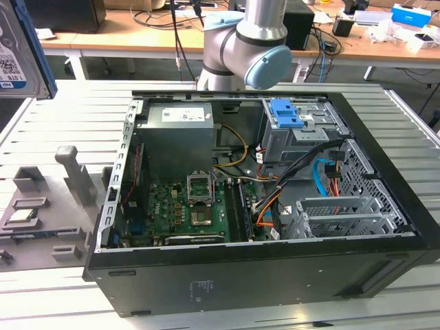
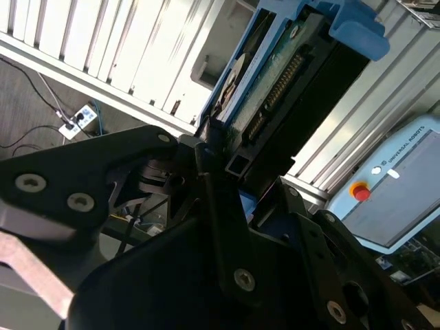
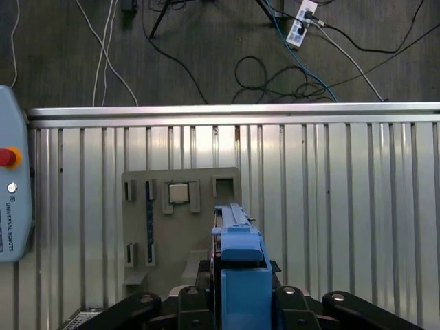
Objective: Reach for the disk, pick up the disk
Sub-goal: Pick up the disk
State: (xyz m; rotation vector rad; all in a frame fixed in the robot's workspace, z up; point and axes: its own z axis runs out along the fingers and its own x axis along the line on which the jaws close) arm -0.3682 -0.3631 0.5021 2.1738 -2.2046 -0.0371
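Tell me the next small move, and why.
Probably hold the grip and carry the disk level to the right in the exterior view: the gripper is clamped on the disk, which hangs edge-on above the grey fixture, apparently clear of it.

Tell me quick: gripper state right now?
Gripper: shut on the disk, held up above the grey fixture plate.
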